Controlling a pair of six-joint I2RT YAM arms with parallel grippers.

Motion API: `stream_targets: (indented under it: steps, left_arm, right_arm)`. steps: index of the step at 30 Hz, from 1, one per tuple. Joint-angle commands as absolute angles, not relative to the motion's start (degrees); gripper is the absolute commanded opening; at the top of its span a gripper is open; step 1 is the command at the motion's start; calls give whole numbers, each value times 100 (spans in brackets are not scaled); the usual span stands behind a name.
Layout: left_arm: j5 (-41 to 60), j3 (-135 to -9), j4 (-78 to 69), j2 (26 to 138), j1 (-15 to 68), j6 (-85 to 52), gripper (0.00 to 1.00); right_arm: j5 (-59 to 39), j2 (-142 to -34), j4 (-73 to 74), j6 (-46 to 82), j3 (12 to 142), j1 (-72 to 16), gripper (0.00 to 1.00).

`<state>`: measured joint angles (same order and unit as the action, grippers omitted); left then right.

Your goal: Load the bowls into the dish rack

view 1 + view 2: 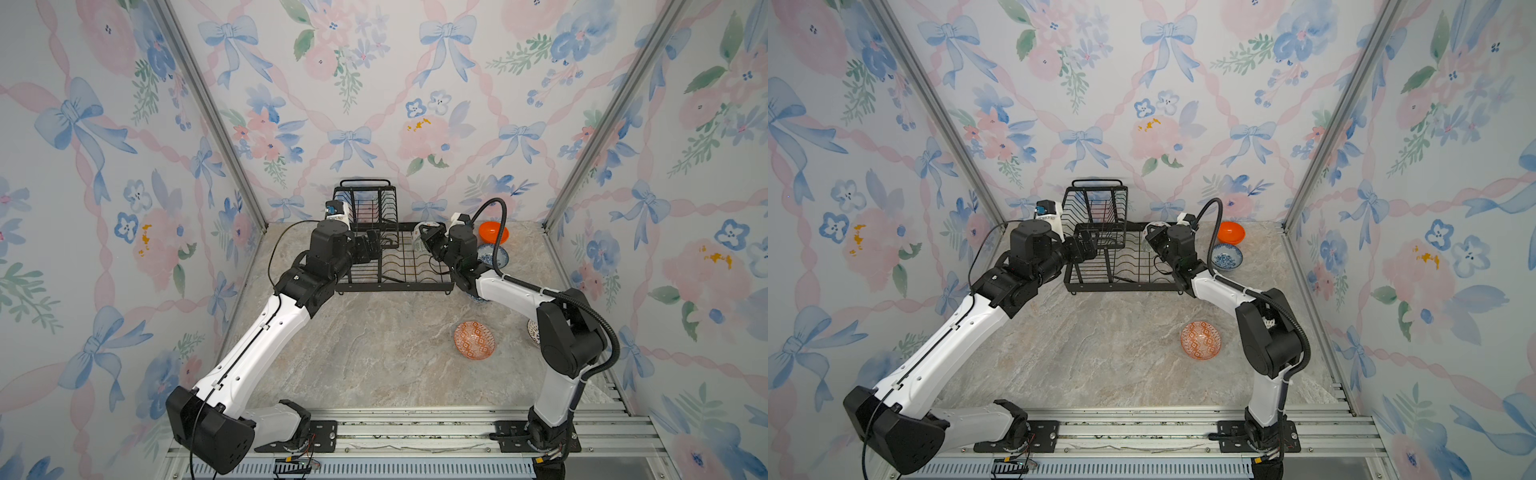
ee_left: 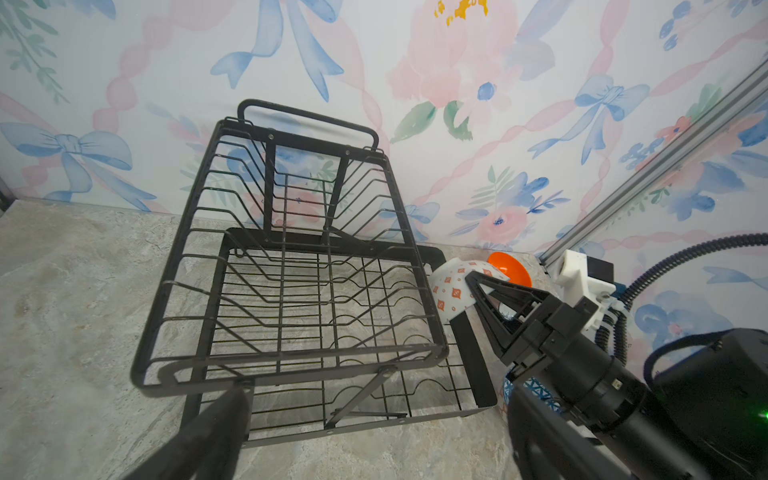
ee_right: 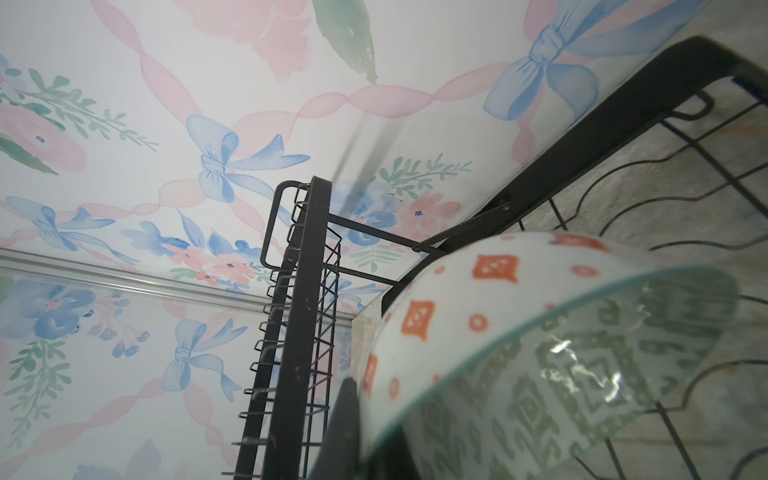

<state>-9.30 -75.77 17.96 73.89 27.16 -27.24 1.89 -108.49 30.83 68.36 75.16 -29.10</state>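
Observation:
The black wire dish rack [image 1: 395, 286] [image 1: 1125, 286] stands at the back of the table with nothing in it. My right gripper [image 1: 423, 240] [image 3: 370, 440] is shut on the rim of a bowl [image 3: 540, 332] [image 1: 424, 231], white with orange marks outside and a grey-green pattern inside. It holds the bowl tilted over the far right corner of the rack's flat base [image 2: 374, 316]. My left gripper [image 1: 372, 249] [image 2: 374, 449] stands open and empty at the front of the raised basket [image 2: 291, 368].
Right of the rack sit a glossy orange bowl [image 1: 493, 232] and a blue floral bowl [image 1: 492, 254]. A dark-blue patterned bowl [image 2: 536, 388] lies under my right arm. An orange-white bowl [image 1: 475, 339] rests on the table at front right, a lattice bowl [image 1: 533, 332] behind my right elbow.

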Motion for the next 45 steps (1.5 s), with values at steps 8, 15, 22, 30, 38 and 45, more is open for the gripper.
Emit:
stream_targets:
  steps: [8, 15, 22, 30, 38, 45]
  left_arm:
    - [-373, -8355, 1811, 8063, 2707, -2431, 98]
    - [-235, -8589, 1810, 8542, 2790, -2365, 98]
    - [-177, -8945, 1811, 9022, 2927, -2045, 98]
    - [-299, -9378, 1811, 9363, 3159, -1688, 98]
    - [-236, -9468, 1811, 9579, 3178, -1689, 98]
    - [-264, -9480, 1811, 9611, 3173, -1696, 98]
  right_arm:
    - [-229, -12245, 4747, 7399, 8618, -2469, 0]
    - [-250, -12909, 4779, 7331, 9290, -2299, 0]
    - [-114, -13454, 4818, 7363, 9831, -2284, 0]
    - [282, -13772, 5049, 7548, 10005, -2332, 0]
    - [572, -14064, 5332, 7589, 10098, -2333, 0]
    - [665, -14311, 5326, 7655, 10328, -2324, 0]
